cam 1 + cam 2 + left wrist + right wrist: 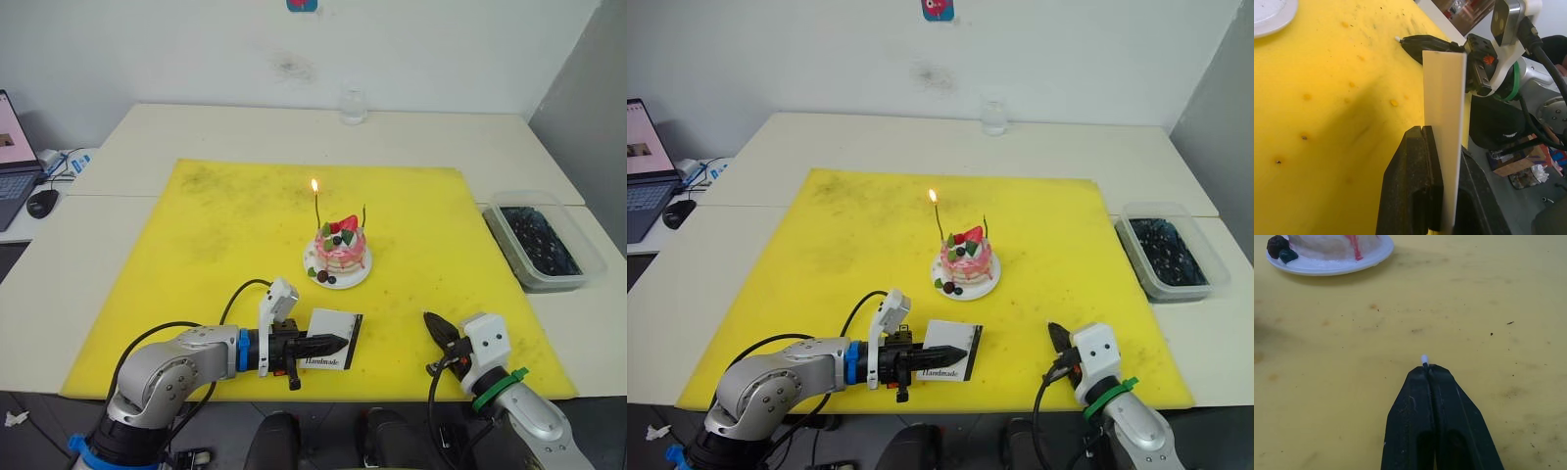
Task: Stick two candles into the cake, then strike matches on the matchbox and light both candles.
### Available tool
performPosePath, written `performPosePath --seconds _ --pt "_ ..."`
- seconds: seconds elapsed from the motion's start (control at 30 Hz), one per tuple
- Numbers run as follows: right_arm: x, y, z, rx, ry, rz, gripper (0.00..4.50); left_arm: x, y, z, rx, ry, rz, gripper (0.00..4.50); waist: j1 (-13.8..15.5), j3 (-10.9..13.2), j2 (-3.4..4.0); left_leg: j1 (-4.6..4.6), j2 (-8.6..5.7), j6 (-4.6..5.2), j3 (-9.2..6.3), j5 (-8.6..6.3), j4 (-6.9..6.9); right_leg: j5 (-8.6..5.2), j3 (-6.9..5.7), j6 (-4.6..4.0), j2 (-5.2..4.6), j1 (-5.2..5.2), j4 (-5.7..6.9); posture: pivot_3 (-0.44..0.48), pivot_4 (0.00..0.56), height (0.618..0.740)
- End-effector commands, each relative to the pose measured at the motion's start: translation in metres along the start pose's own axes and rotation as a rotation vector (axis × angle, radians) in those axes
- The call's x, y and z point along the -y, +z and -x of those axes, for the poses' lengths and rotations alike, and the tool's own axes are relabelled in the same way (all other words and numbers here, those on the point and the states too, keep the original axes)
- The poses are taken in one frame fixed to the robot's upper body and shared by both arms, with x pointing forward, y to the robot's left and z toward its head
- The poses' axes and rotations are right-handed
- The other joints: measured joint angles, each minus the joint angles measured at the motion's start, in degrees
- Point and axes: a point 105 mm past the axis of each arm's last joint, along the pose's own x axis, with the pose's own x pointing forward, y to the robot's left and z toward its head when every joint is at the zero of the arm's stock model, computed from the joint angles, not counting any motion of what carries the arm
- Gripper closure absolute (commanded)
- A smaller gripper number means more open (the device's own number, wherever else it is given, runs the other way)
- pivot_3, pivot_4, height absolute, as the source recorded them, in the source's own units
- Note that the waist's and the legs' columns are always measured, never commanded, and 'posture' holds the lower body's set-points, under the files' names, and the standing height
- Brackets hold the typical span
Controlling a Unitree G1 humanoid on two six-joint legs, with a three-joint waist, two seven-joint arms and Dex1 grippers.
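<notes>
A pale table (118, 264) against a white wall carries a yellow mat (235, 245), and near the middle of the mat sits the cake (341, 250) on its white plate (361, 275). Two candles stand upright in the cake: the left candle (316, 208) burns with a small flame, while the right candle (363, 215) shows no flame. Well in front of the cake, near the mat's front edge, the matchbox (333, 339) is pinched at its near end by the left gripper (333, 344), whose fingers are clamped on it; the box reads "Handmade" in black, with the black strip along its edge toward the right gripper. The left arm lies low and nearly level along the front of the mat, forearm pointing toward the robot's right. The right gripper (434, 324) sits at the front right of the mat, apart from the matchbox, its fingers pressed together on a match (1424, 360), of which only a small pale tip pokes out; the gripper points toward the cake. Farther out, a clear glass (353, 105) stands at the table's far edge, a clear tub (544, 240) of dark contents sits right of the mat, and a laptop (14, 162) and a mouse (42, 203) lie at the far left.
</notes>
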Motion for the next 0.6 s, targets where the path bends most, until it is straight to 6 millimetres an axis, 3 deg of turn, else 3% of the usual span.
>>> performPosePath --seconds 0.03,0.3,0.6 --pt "0.001 0.038 0.006 0.096 0.034 0.067 4.48 0.011 0.019 -0.004 0.048 -0.035 -0.042 4.5 0.1 0.0 0.0 0.0 0.0 0.0 0.0 0.0 0.01 0.0 -0.01 0.01 0.0 0.0 0.0 0.0 0.15 0.74" --pt "-0.008 0.105 0.01 0.146 0.223 0.351 4.48 0.018 0.056 -0.019 0.117 -0.061 -0.041 4.5 0.1 0.0 -0.02 0.01 -0.05 0.01 -0.05 0.01 0.1 0.29 -0.01 0.48 0.09 0.05 0.03 0.0 0.15 0.74" --pt "-0.025 0.115 0.008 0.055 0.429 0.57 4.48 0.017 0.07 -0.028 0.107 -0.042 -0.034 4.5 0.0 0.0 -0.06 -0.05 -0.14 0.01 -0.04 0.01 0.07 0.27 -0.01 0.49 0.3 0.03 -0.02 0.0 0.15 0.74"
